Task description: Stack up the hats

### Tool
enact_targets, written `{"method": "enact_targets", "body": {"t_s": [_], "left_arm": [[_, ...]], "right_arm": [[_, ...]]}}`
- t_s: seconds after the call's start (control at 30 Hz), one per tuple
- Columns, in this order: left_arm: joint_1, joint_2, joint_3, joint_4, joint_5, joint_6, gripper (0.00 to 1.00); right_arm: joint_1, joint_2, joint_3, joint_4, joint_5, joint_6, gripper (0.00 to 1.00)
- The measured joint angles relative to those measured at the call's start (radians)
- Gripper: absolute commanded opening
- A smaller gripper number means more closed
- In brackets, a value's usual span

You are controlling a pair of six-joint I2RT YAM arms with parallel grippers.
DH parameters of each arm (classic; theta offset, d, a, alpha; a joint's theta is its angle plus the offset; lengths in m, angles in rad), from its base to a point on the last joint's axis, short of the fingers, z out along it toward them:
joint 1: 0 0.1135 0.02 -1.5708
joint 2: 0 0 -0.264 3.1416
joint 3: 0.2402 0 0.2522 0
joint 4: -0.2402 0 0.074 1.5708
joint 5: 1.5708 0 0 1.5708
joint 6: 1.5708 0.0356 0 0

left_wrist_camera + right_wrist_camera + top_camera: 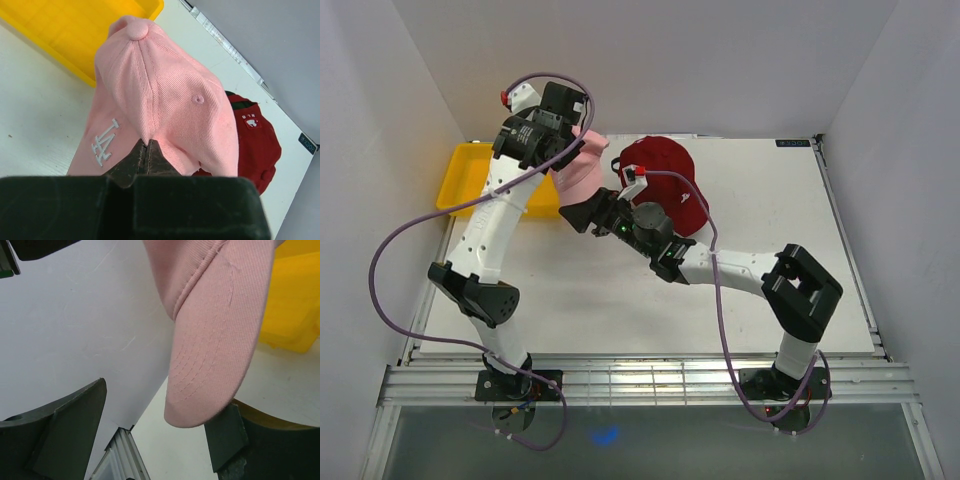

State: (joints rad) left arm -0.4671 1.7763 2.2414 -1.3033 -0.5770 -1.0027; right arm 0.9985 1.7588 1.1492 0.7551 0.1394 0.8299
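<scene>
raised left gripper [146,149] pinches the pink hat [165,95]; right gripper [164,402] gapes wide at its brim.

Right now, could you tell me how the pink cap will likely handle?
The pink cap probably has a floppy crown: fabric creases where the left fingers pinch it. Its brim looks stiffer, holding its curve unsupported. Likely light: one pinch seems to carry it.

Two white arms, left arm [492,228] and right arm [732,268], chunky black joints. Loopy purple cable [378,275] on each, little red tab [504,97] by the wrists, tiny green LED [623,229]. Blocky black fingers [62,432], scuffed brownish pads [136,161].
</scene>
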Motion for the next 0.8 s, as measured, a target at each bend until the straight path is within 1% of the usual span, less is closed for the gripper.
{"method": "enact_targets", "body": {"t_s": [0.1,0.2,0.43,0.6,0.7,0.73,0.8], "left_arm": [[0.0,-0.011,-0.002,0.002,0.003,0.007,0.0],[0.0,-0.032,-0.006,0.002,0.006,0.012,0.0],[0.0,-0.094,-0.01,0.002,0.035,0.024,0.0],[0.0,-0.135,-0.04,0.012,0.046,0.034,0.0],[0.0,-0.151,-0.058,0.013,0.05,0.041,0.0],[0.0,-0.153,-0.059,0.015,0.051,0.045,0.0],[0.0,-0.155,-0.061,0.018,0.052,0.053,0.0]], "right_arm": [[0.01,0.008,0.028,-0.004,0.011,0.001,0.79],[0.016,0.013,0.035,-0.007,0.021,0.001,0.75],[0.016,0.013,0.064,-0.07,0.058,0.0,0.6],[0.015,0.007,0.074,-0.098,0.088,-0.005,0.58],[0.011,0.003,0.088,-0.121,0.093,-0.014,0.44],[0.011,0.003,0.096,-0.126,0.093,-0.017,0.35],[0.01,0.0,0.113,-0.136,0.089,-0.023,0.26]]}}
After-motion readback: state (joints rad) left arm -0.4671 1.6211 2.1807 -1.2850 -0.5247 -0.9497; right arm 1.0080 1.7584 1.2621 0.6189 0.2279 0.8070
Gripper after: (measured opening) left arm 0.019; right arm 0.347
